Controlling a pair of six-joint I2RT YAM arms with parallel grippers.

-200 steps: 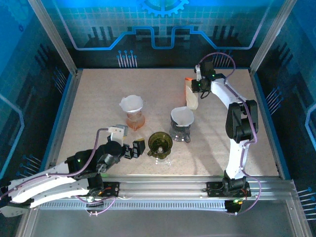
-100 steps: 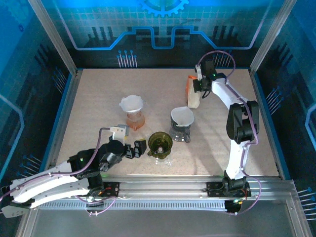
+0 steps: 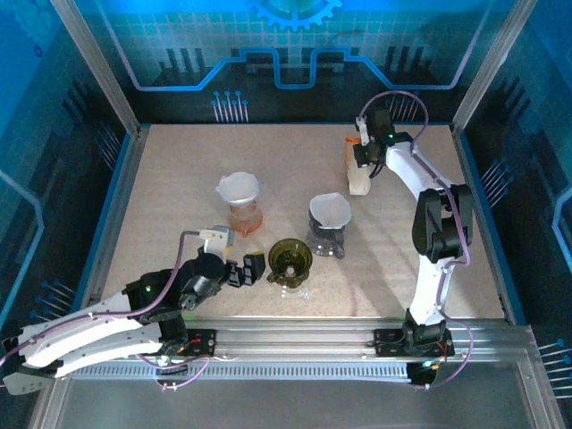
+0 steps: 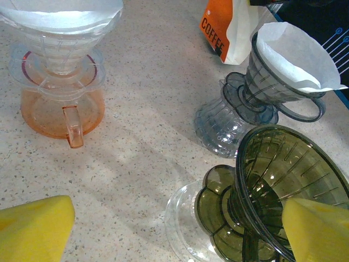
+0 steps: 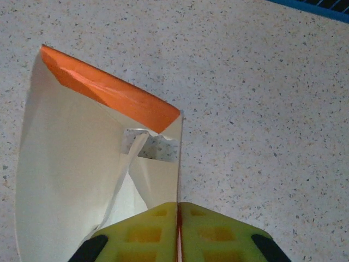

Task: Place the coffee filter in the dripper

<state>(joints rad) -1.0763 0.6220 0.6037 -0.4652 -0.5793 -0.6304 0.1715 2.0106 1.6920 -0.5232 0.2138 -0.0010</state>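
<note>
The orange-and-white filter pack [image 3: 355, 179] stood at 1 o'clock on the bench [image 3: 179, 179], its top edge pinched between the right jaws, pressed flat together on it. The empty green dripper [image 3: 290, 259] sat near 6 o'clock. The left jaws, spread wide and holding nothing, lay at its 9 o'clock.

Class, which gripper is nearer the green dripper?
Left. The left gripper sits open just beside the green dripper; the right gripper is far back, pinching the filter bag.
</note>
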